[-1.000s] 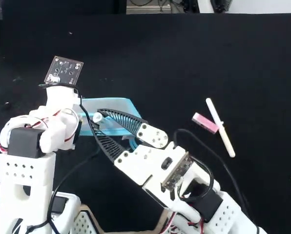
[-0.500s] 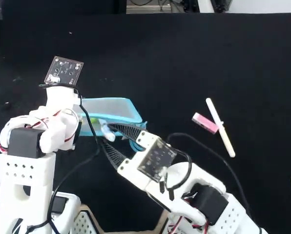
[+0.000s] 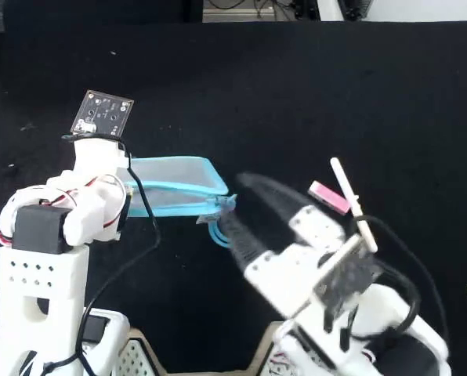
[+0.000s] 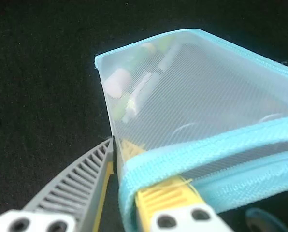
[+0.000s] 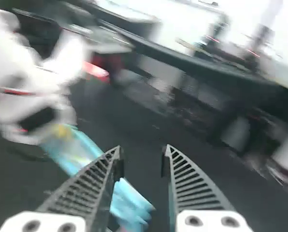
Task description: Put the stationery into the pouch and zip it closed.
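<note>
Left gripper pinches pouch corner; right gripper spread, empty.

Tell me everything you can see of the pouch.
The pouch is a translucent bag of finely ribbed plastic with light blue trim and zip. It hangs above the black table, one corner clamped by the left end effector. Pale stationery shows through its wall. Whether the zip is shut cannot be told.

No legible text, labels, numbers or signs anywhere. The pouch is plain mesh with blue zip trim, and the camera board has no readable markings.
</note>
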Robot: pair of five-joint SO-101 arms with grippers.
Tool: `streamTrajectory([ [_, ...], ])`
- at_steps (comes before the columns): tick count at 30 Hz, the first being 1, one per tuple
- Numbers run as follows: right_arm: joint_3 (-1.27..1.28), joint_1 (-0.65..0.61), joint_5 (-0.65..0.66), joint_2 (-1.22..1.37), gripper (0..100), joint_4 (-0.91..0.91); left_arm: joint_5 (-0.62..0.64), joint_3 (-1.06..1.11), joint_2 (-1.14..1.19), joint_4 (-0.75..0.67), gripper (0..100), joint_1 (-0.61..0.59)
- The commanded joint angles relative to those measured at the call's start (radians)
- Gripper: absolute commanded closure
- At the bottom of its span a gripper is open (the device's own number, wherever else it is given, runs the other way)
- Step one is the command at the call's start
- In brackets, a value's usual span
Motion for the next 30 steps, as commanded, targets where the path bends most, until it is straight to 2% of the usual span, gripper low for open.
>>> streamTrajectory([
  [1, -0.024, 0.364, -0.005, 0.127, 86.9, 0.112, -0.006, 0.018, 0.008, 0.006, 97, 0.002],
  [6, 0.068, 0.644, -0.005, 0.366, 86.8, 0.1, -0.006, 0.018, 0.008, 0.006, 97, 0.002],
  [11, 0.07, 0.783, -0.005, 0.654, 86.8, 0.006, -0.006, 0.018, 0.008, 0.006, 97, 0.002],
  [16, -0.047, 0.835, -0.005, 0.949, 86.8, -0.058, -0.006, 0.018, 0.008, 0.006, 97, 0.002],
  [21, -0.157, 0.829, 0.017, 1.21, 86.8, -0.057, -0.006, 0.018, 0.008, 0.006, 97, 0.002],
  [26, -0.232, 0.809, 0.258, 1.412, 86.8, -0.057, -0.006, 0.018, 0.008, 0.006, 97, 0.002],
  [30, -0.263, 0.818, 0.393, 1.526, 86.8, -0.057, -0.006, 0.028, 0.008, -0.002, 97, 0.002],
])
